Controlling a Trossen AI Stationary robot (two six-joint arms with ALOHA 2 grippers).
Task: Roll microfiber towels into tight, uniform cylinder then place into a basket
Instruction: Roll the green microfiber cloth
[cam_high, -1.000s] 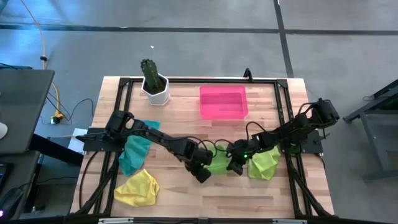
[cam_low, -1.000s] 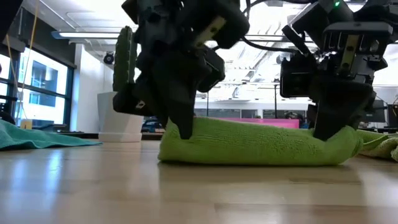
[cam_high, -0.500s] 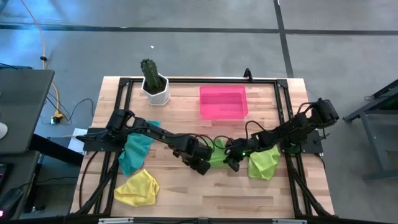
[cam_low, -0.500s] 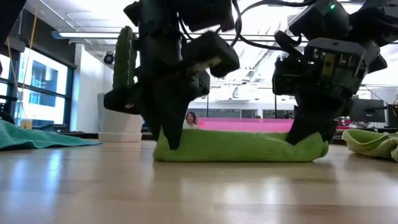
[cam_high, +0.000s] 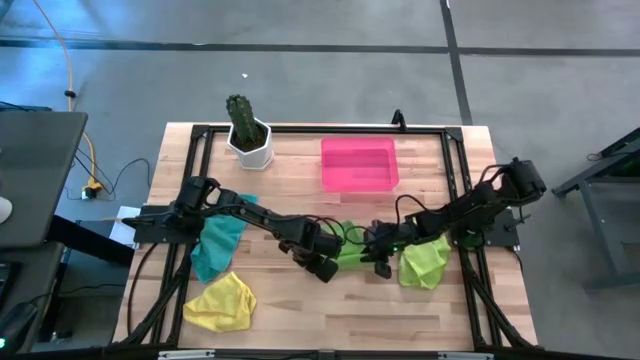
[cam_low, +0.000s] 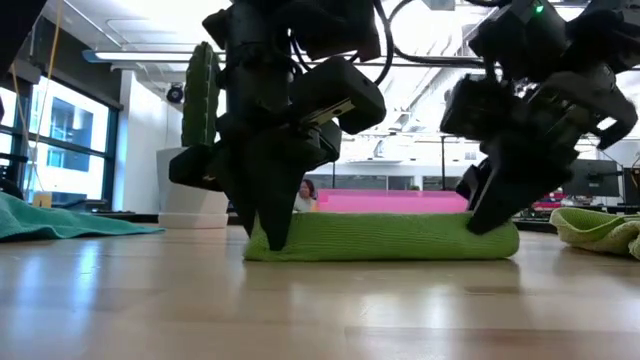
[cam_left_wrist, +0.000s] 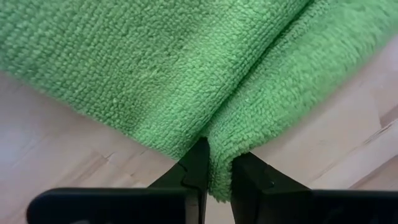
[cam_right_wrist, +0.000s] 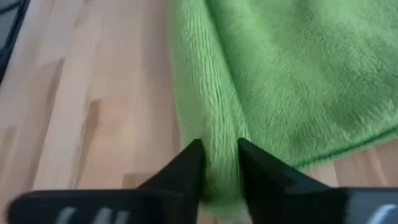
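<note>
A lime green towel (cam_high: 350, 252) lies on the table's middle, its near part rolled into a low, even cylinder (cam_low: 380, 238). My left gripper (cam_high: 325, 264) is shut on the roll's left end and my right gripper (cam_high: 381, 262) on its right end. The unrolled part (cam_right_wrist: 298, 81) spreads flat toward the far edge. A second lime green towel (cam_high: 425, 262) lies crumpled to the right, a teal towel (cam_high: 215, 245) and a yellow towel (cam_high: 222, 303) at the left. The pink basket (cam_high: 360, 165) stands at the far side with nothing in it. My left gripper pinches the rolled fold at the towel's left end (cam_left_wrist: 219, 163) between its two fingers. The fingers come steeply from above and lie across the roll. The roll rests on the table. My right gripper has the rolled fold near the towel's right end (cam_right_wrist: 221, 155) between its two fingers, which touch it on both sides. The fingers slant down from the right and lie across the roll. The roll lies level on the table.
A white pot with a cactus (cam_high: 248, 135) stands at the far left, beside the basket. Black frame rails (cam_high: 455, 180) run along the table's edges. Bare wood lies between the roll and the table's near edge (cam_high: 340, 320).
Both grippers have turned at the wrist with the towel's ends, and the left has tipped and sunk a little. The roll has turned over toward the far edge. Its bulging right end has drawn in, and the roll now lies shorter, thinner and more even.
</note>
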